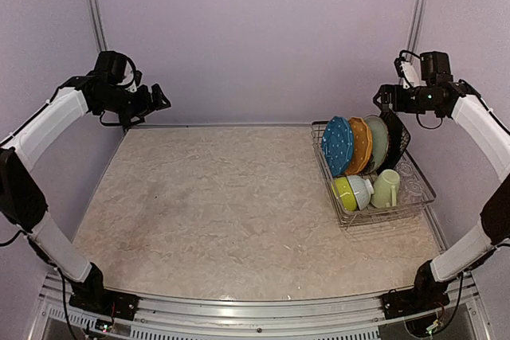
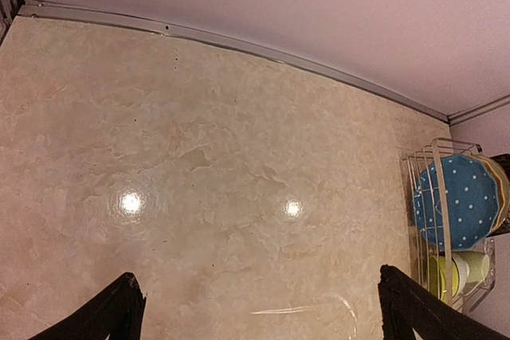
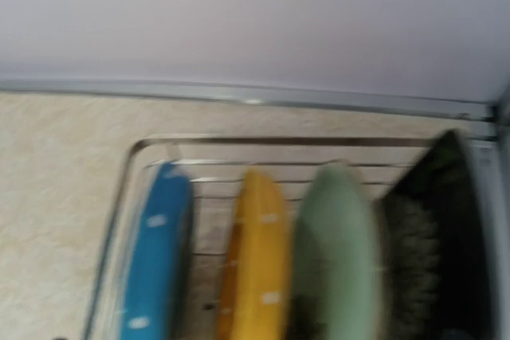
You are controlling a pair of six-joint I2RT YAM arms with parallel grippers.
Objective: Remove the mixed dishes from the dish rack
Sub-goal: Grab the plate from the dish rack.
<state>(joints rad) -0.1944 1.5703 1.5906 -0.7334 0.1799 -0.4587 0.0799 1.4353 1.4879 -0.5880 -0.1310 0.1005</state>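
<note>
The dish rack (image 1: 381,221) stands at the table's far right. Upright in it, left to right, are the blue dotted plate (image 1: 338,146), orange plate (image 1: 360,145), pale green plate (image 1: 378,142) and black square plate (image 1: 397,138). In front lie the lime bowl (image 1: 343,193), white bowl (image 1: 362,191) and pale green mug (image 1: 387,188). The glasses are not clear to see. My right gripper (image 1: 382,101) hovers above the plates, apparently open. The blurred right wrist view shows the blue (image 3: 155,260), orange (image 3: 259,260), green (image 3: 335,260) and black (image 3: 434,252) plates from above. My left gripper (image 2: 256,273) is open and empty, high at the far left (image 1: 159,99).
The marble tabletop (image 1: 223,205) spreads left of the rack. Purple walls close the back and sides, with a metal strip (image 2: 239,44) along the back edge. The rack (image 2: 422,166) shows at the left wrist view's right edge.
</note>
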